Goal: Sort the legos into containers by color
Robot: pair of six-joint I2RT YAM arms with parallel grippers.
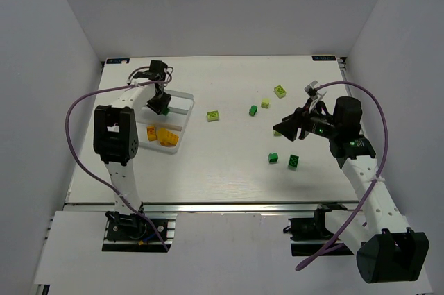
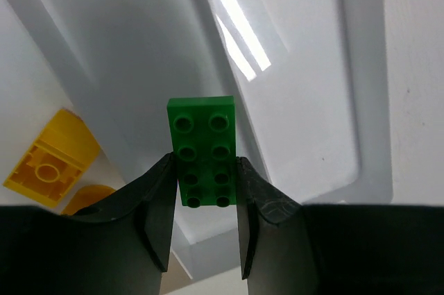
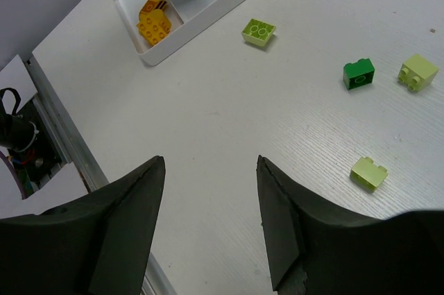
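Observation:
My left gripper (image 1: 159, 104) is shut on a dark green lego (image 2: 202, 144) and holds it over a bare compartment of the white tray (image 1: 186, 95). The compartment next to it holds orange-yellow legos (image 1: 161, 135), which the left wrist view shows at the lower left (image 2: 52, 159). My right gripper (image 3: 209, 159) is open and empty above the table, right of centre. Loose on the table lie a lime lego (image 1: 213, 115), a small dark green one (image 1: 253, 110), three lime ones (image 1: 265, 103) (image 1: 279, 91) and two dark green ones (image 1: 272, 158) (image 1: 293, 161).
The right wrist view shows the tray (image 3: 208, 19) at the far left with the left gripper over it, a lime lego (image 3: 259, 31), a dark green one (image 3: 359, 74) and two more lime ones (image 3: 417, 71) (image 3: 368, 172). White walls stand round the table.

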